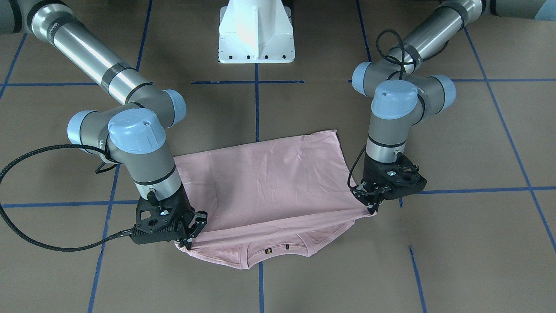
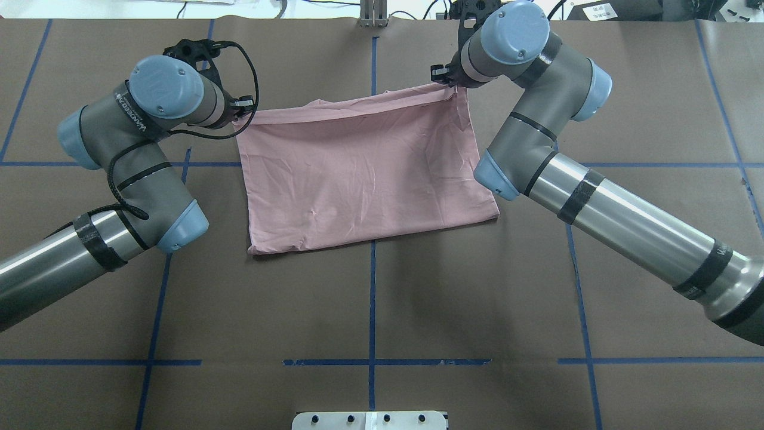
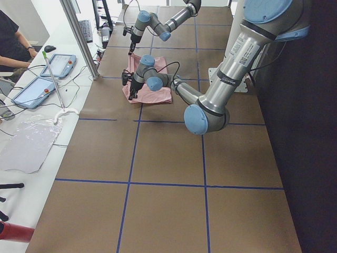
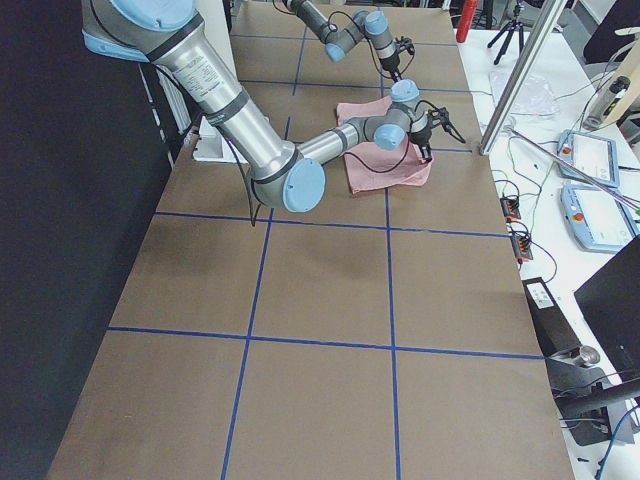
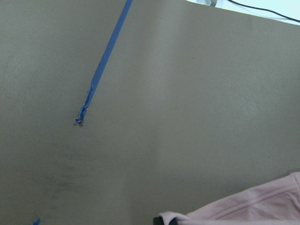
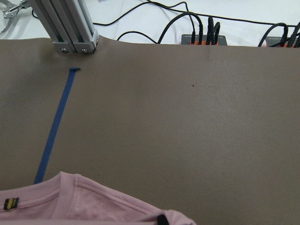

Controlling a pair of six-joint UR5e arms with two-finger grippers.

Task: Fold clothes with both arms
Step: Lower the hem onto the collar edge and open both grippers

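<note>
Pink T-shirt (image 2: 358, 173) is on the brown counter (image 2: 418, 298), abt mid-width and up toward the edge opposite the robot's base, well apart from the white pedestal (image 1: 256, 32). It's doubled over, plain side up, w/ a few light creases. The edge nearer the robot lies flat on the counter. The other edge looks a bit raised and pulled taut btw the two tools.

Left tool (image 1: 372, 205) is pressed together on one corner of that raised top layer. Right tool (image 1: 189, 241) is pinching the other corner, fingers tight on the cloth. Both tools point down at the counter.

In the front-facing view the collar (image 1: 278, 257) peeks out from under the raised edge, w/ a small black neck label (image 1: 268, 251) that has a yellow mark on it.

Each wrist cam shows just a strip of pink fabric along the bottom w/ a dark fingertip touching it. The rest is bare counter and a blue tape line (image 5: 105, 61). Right wrist cam also catches an aluminium post (image 6: 70, 28) and black cables (image 6: 201, 33) past the counter's far edge.

From overhead, the shirt straddles the centre tape line.
</note>
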